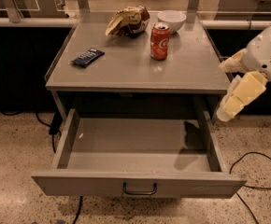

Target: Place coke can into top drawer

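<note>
The red coke can [160, 41] stands upright on the grey table top [126, 71], towards the back, just in front of the white bowl [171, 20]. The top drawer [138, 183] is pulled wide open below the table top, and its inside holds nothing. Its dark loop handle [139, 190] shows at the centre of the front panel. My gripper [222, 91] hangs at the right of the table, beside its right edge and higher than its top. Its cream fingers [242, 94] are spread apart and hold nothing. It is well apart from the can.
A crumpled chip bag [127, 20] lies at the back of the table, left of the bowl. A dark blue snack bar [87, 57] lies at the left. A black cable [261, 171] runs over the speckled floor at the right.
</note>
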Action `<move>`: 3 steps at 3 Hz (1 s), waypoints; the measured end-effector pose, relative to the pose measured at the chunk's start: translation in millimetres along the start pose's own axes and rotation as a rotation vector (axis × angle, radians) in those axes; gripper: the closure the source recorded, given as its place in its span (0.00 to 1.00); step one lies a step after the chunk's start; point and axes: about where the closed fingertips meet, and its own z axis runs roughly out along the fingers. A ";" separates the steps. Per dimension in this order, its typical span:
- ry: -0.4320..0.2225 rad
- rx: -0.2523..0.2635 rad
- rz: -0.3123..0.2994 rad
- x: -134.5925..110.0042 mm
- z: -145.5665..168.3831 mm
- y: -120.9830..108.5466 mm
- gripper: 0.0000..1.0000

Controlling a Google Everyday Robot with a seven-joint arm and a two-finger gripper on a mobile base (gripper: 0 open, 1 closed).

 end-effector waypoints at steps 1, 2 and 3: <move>-0.217 0.025 0.085 15.2 14.5 9.6 0.00; -0.318 0.108 0.159 24.4 -9.9 3.7 0.00; -0.315 0.108 0.157 23.9 -10.0 3.6 0.00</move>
